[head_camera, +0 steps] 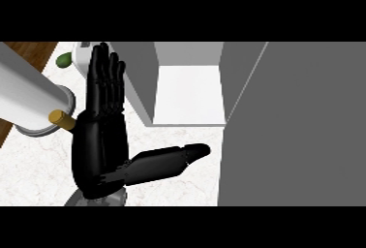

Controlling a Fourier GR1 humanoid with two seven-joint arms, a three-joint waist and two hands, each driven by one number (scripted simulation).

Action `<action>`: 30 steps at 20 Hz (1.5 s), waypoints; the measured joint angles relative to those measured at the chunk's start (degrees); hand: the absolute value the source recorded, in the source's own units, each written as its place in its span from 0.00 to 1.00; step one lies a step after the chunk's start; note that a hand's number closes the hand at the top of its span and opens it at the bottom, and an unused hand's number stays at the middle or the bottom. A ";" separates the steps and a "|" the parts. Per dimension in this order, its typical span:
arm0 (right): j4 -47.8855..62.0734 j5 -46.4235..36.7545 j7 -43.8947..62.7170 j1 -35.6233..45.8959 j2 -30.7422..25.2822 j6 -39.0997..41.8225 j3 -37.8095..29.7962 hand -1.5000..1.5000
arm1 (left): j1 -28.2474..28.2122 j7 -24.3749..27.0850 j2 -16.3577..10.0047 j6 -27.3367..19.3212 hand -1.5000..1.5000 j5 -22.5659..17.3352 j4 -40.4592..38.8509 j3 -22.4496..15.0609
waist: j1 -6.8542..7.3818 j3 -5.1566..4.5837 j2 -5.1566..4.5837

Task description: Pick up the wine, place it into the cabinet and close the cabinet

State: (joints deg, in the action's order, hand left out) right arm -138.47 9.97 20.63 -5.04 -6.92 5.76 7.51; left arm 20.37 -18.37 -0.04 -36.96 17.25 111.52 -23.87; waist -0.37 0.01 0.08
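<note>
Cabinet door: a broad grey panel filling the right of the frame. It stands swung open towards the viewer, which leaves the way in free.
Pale cylinder: slants in from the upper left and ends in a ringed collar. I cannot tell what it is.
Left hand: rises from the lower edge, left of centre. Its fingers are straight and together, pointing to the top of the frame, and its thumb is spread out to the right. It is wide and holds nothing. The pose looks like a reach, not rest.
Right hand: does not show anywhere.
Cabinet: at upper centre, with grey side walls around a white inside. The opening faces the hand, so a bottle could go straight in.
Wine: no bottle plainly shows, neither on the white inside nor in the hand.
Tan stub: pokes out at the hand's left edge, beside the collar. It might be a stopper, but the hand hides whatever it belongs to.
Green thing: small and rounded, at the upper left beyond the fingertips. I cannot tell what it is.
Counter: pale marble under the hand.
Stage, as a judgement: with the door open and the hand bare, the pick looks still to do.
</note>
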 measured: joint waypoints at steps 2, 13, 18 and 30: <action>-0.41 -0.11 1.52 0.98 0.05 -0.68 -0.21 0.00 | 1.24 -3.33 0.01 -1.17 0.00 2.21 1.26 -1.41 | 0.06 0.00 0.05; -0.38 -0.79 6.21 5.93 0.87 -2.38 -0.24 0.00 | 6.17 -10.09 0.03 -9.51 0.00 8.51 -0.88 -5.26 | 0.16 0.00 0.03; -1.29 -1.05 7.39 6.21 1.00 -2.63 -0.13 0.00 | 4.90 -12.97 0.02 -10.60 0.00 11.02 0.96 -4.60 | 0.20 0.00 0.06; -1.70 -1.72 10.54 9.63 0.98 -3.22 -1.25 0.00 | -6.30 -6.33 -1.81 -10.62 0.00 8.02 4.29 0.30 | 0.34 -0.02 -0.01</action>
State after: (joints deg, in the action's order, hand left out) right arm -140.18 8.25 31.17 4.58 -5.94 2.54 6.26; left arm 14.07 -24.70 -1.85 -47.58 25.27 115.81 -23.57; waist -0.03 -0.01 0.07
